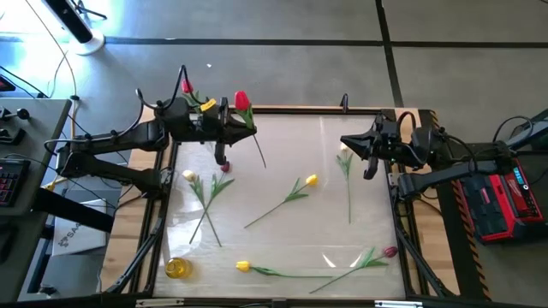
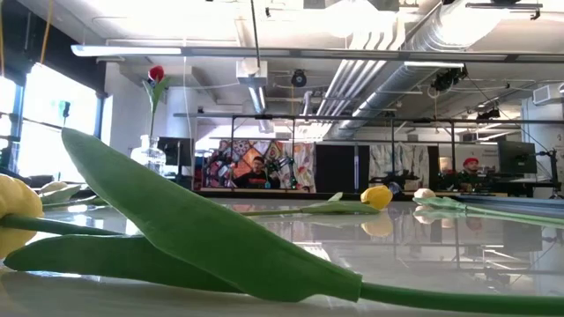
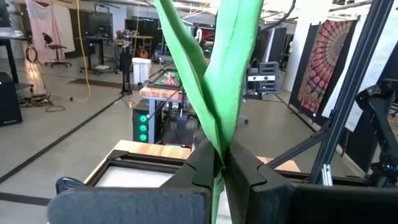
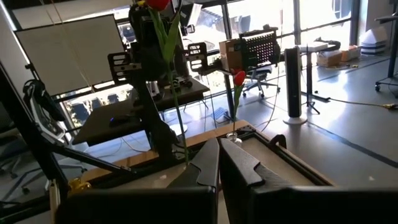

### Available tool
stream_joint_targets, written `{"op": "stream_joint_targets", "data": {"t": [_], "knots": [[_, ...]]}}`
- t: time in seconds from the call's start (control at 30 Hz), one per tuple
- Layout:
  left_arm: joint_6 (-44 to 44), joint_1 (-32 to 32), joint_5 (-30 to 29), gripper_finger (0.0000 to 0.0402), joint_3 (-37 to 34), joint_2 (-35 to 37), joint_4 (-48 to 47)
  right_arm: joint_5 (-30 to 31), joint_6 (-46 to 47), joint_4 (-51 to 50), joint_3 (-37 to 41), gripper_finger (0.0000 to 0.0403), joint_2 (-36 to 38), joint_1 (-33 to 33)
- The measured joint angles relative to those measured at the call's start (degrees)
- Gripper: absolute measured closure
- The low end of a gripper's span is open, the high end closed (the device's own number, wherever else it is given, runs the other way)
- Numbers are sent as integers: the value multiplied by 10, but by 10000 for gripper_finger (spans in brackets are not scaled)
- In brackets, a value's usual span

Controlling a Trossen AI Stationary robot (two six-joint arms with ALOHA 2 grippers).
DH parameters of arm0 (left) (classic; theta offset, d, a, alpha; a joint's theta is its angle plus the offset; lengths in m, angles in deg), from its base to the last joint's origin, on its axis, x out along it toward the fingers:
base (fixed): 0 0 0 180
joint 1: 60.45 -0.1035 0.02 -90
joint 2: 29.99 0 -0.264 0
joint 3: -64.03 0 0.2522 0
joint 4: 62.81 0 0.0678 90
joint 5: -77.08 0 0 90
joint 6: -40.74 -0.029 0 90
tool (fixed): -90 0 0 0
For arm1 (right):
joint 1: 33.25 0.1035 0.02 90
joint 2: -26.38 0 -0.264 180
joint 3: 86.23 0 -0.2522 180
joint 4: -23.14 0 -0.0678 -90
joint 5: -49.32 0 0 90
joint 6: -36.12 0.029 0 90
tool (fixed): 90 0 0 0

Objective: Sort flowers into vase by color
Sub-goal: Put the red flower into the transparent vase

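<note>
You see the left gripper point(image 1: 224, 128) at the table's point(image 1: 282, 188) far left edge, clamped on a flower stem point(image 3: 219, 93). The right gripper point(image 1: 370, 162) sits opposite; loose flowers point(image 1: 287, 198) lie between and nearer you.

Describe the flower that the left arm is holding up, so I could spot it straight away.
Look at the far left edge of the white table, where the left gripper is shut on a long green stem. That stem carries a red tulip, held clear of the table. The other loose flowers, yellow, cream and maroon, all lie flat on the table.
</note>
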Motion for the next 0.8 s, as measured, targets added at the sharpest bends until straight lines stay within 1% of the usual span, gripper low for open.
{"op": "stream_joint_targets", "data": {"t": [0.2, 0.33, 0.53, 0.57, 0.6, 0.73, 0.8], "knots": [[-12, 0, -2, 397, 0, 17, -22, -2, 0, 0, 0, 402, 0, 0], [-32, 0, -39, 397, 0, 42, -68, -2, 0, 0, 0, 402, 0, 0], [-69, -10, -45, 397, 0, 73, -112, -1, 0, 0, 0, 402, 0, 0], [-68, -13, -55, 397, 0, 78, -116, -2, 0, 0, 0, 402, 0, 0], [-66, -14, -78, 397, 0, 83, -120, -2, 0, -1, 0, 402, 0, 0], [-50, -13, -224, 397, 0, 96, -135, -1, 0, -1, 0, 402, 0, 0], [-50, -12, -280, 397, 0, 101, -143, -1, 0, -1, 0, 402, 0, 0]]}}
